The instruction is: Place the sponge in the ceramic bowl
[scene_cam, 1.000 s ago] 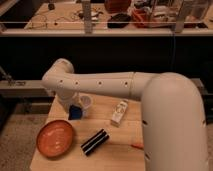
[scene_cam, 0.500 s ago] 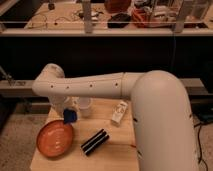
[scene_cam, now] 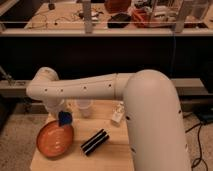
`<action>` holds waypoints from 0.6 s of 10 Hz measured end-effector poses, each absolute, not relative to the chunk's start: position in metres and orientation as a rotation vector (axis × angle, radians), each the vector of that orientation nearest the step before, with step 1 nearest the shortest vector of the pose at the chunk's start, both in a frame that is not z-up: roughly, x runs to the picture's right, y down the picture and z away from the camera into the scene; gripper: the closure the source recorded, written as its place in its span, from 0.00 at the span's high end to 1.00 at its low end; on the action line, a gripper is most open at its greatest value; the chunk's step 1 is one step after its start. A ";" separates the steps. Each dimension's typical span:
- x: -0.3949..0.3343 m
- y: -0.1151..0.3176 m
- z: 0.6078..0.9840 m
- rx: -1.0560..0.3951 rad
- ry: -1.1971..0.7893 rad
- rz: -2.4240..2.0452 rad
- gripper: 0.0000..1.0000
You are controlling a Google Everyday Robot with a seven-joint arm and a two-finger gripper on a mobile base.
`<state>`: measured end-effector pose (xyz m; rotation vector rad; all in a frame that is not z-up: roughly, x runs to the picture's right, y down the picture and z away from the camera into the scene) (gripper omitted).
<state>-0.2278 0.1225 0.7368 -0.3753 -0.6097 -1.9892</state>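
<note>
Hovering over the far rim of the ceramic bowl [scene_cam: 54,141], your end effector [scene_cam: 62,115] is clamped on the sponge [scene_cam: 64,119]; clear cup [scene_cam: 85,108] just beside, black ribbed bar [scene_cam: 95,142] near on the bench [scene_cam: 111,153]

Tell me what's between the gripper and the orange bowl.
Only the blue sponge, held in the gripper at the left of the table, just over the far rim of the bowl. The camera view shows it.

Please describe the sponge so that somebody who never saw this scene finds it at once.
On the wooden table under the big white arm, find the orange ceramic bowl at the picture's left. Above its far right rim, the gripper holds the sponge: a small dark-blue block, unlike the black ribbed bar and clear cup nearby.
</note>
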 end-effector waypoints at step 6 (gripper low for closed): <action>-0.250 0.133 0.740 -0.362 -0.623 -2.027 0.00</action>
